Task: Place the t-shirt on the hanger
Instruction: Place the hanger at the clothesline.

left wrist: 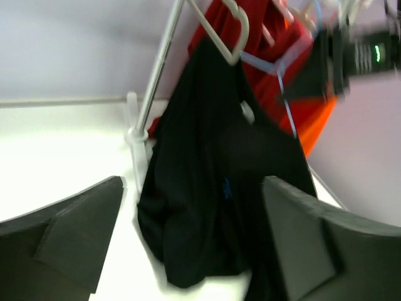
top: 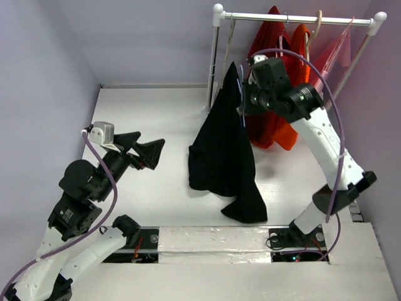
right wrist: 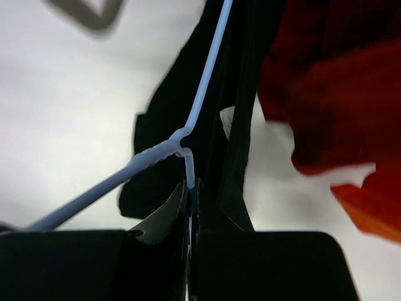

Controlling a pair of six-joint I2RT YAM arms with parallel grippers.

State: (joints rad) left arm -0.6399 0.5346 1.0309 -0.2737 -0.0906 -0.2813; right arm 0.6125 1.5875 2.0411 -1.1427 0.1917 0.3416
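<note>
The black t-shirt (top: 222, 150) hangs from the thin light-blue wire hanger (right wrist: 202, 100), and its lower end rests bunched on the table. My right gripper (top: 245, 100) is raised beside the rack and is shut on the hanger's neck just below the twist (right wrist: 190, 188). The t-shirt (right wrist: 163, 150) drapes below it. My left gripper (top: 141, 147) is open and empty, raised at the left and well apart from the t-shirt. In the left wrist view (left wrist: 191, 188) the t-shirt (left wrist: 213, 188) fills the space beyond the open fingers, with a bit of blue wire (left wrist: 285, 94) showing at the upper right.
A white clothes rack (top: 294, 17) stands at the back right with red (top: 266, 125), orange (top: 294, 37) and pink (top: 332, 56) garments and a tan hanger (top: 318, 25). A thicker beige-grey hanger (left wrist: 235, 37) hangs above the t-shirt. The rack's post (top: 215, 63) stands just behind it.
</note>
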